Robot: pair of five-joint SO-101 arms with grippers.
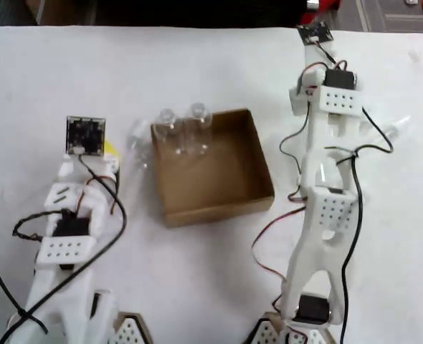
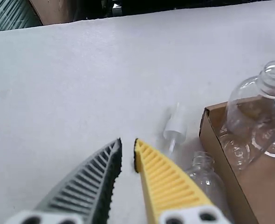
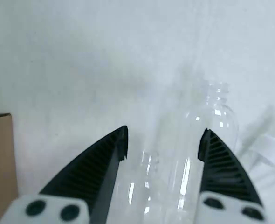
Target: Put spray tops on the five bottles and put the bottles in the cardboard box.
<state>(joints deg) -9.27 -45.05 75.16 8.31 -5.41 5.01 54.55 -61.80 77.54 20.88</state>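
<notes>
1. Progress. I judge the task to be at an early stage: no bottle carries a spray top as far as I can see.

2. Container. The cardboard box stands open on the tabletop between the two arms. It holds the first bottle and the second bottle, upright and side by side in its far corner on the left arm's side. The one seen closest in the left wrist view has a bare, open neck.

3. Items outside the box. The third bottle lies on the tabletop just beside the box wall, neck bare. A loose spray top lies near it. On the right arm's side the fourth bottle and the fifth bottle lie side by side, with a second spray top near them.

4. Tools. The left tool has its fingers all but together, with nothing between them, near the loose spray top. The right tool is spread wide and holds nothing; the fourth and fifth bottles lie beyond the gap.

5. Remaining, in my estimate: fit all five tops, then box three bottles.
</notes>
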